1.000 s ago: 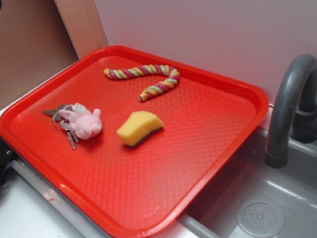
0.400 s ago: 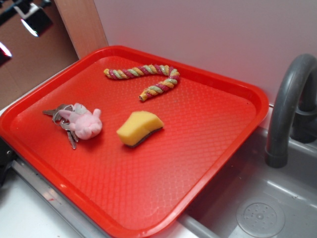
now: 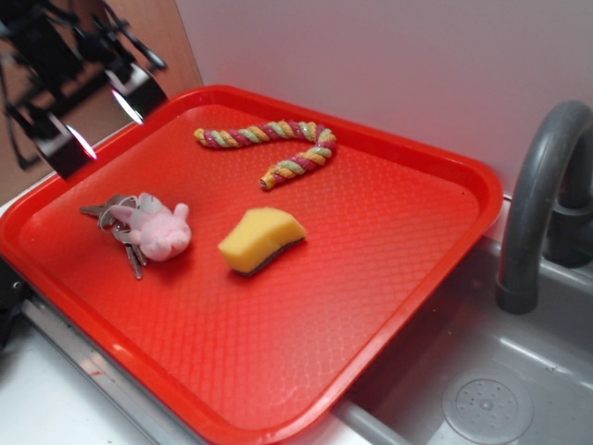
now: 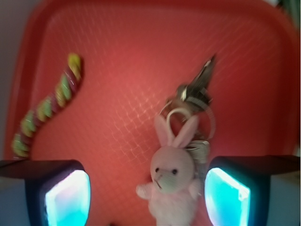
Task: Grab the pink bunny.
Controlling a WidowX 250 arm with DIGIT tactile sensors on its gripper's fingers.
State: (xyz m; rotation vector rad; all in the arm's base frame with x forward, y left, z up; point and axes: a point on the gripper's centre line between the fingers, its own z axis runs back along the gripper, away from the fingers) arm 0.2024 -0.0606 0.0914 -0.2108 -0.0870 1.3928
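The pink bunny (image 3: 159,231) lies on its back at the left of the red tray (image 3: 371,269), on top of a ring of silver keys (image 3: 116,222). My gripper (image 3: 93,116) hangs blurred in the air above the tray's far left corner, up and back from the bunny, with its jaws wide apart and nothing between them. Seen from the wrist, the bunny (image 4: 171,181) sits between the two glowing pads (image 4: 68,197), closer to the right one, well below them. The keys (image 4: 195,94) stick out beyond its ears.
A yellow sponge wedge (image 3: 261,239) rests at the tray's middle, right of the bunny. A striped rope toy (image 3: 278,148) curls at the tray's far side, and shows as the rope (image 4: 47,108) from the wrist. A grey faucet (image 3: 542,195) and sink (image 3: 482,389) are at the right.
The gripper has come into the exterior view from the top left and dropped down and right toward the tray's left corner. The bunny, keys, sponge and rope have not moved.
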